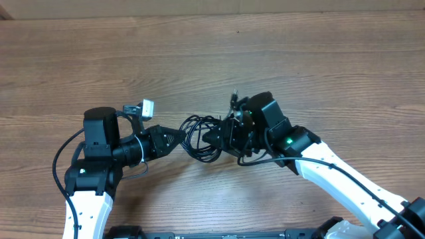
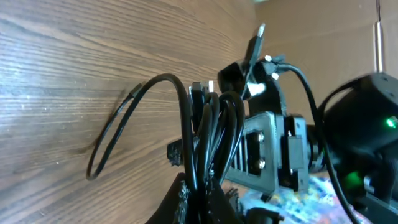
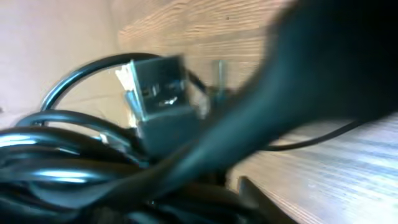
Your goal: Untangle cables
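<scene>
One knot of thin black cables [image 1: 196, 133] hangs above the wooden surface [image 1: 199, 60] between both claws: left claw [image 1: 178, 137] clamped shut on several strands, right claw [image 1: 216, 138] against the far side, grip too blurred to tell. Best handled by anchoring the left pinch and drawing a single plug [image 3: 152, 87] out slowly, loop by loop. Containers: none in view.

A tangled knot of thin black cables [image 1: 199, 137] hangs above the counter [image 1: 299, 60] between both arms. The left claw [image 1: 180, 137], closed to a point, meets its left edge. The right claw [image 1: 216, 138] is buried in its right side.
</scene>
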Controlling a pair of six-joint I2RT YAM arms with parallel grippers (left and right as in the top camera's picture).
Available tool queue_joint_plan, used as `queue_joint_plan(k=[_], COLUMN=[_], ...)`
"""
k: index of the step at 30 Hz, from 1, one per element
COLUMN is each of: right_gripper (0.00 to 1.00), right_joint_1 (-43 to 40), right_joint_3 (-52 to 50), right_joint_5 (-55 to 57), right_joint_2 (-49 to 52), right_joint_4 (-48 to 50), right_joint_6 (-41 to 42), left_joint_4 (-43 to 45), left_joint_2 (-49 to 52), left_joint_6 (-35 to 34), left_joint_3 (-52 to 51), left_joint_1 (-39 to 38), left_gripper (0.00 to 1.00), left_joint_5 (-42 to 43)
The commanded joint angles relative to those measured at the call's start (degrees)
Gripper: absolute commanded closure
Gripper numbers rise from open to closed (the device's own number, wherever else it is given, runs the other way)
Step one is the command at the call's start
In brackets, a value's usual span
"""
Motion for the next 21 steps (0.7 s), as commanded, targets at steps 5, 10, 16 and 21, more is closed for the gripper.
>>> queue_joint_plan(k=[5, 10, 16, 21], right_gripper=[0.96, 0.96, 0.96, 0.96], right_joint_1=[1.6, 1.53, 1.53, 1.53], right_joint_3=[1.01, 1.01, 1.01, 1.01], right_joint_5=[-0.85, -0.24, -0.24, -0.24], right_joint_2=[-0.07, -0.07, -0.07, -0.07], right_joint_4=[0.63, 0.87, 2.8, 3.43], right_joint_6=[0.68, 0.39, 0.07, 0.04], left_joint_4=[0.0, -4.33, -11.47, -11.85], left_joint_2=[-0.2, -0.2, -0.2, -0.2], left_joint_6=[-2.34, -2.32, -2.36, -2.38], left_joint_3=[0.17, 0.17, 0.17, 0.17], left_joint_1=[0.22, 0.22, 0.22, 0.22], left_gripper=[0.94, 0.51, 0.44, 0.61], left_joint_5=[-4.2, -12.94, -22.97, -23.19])
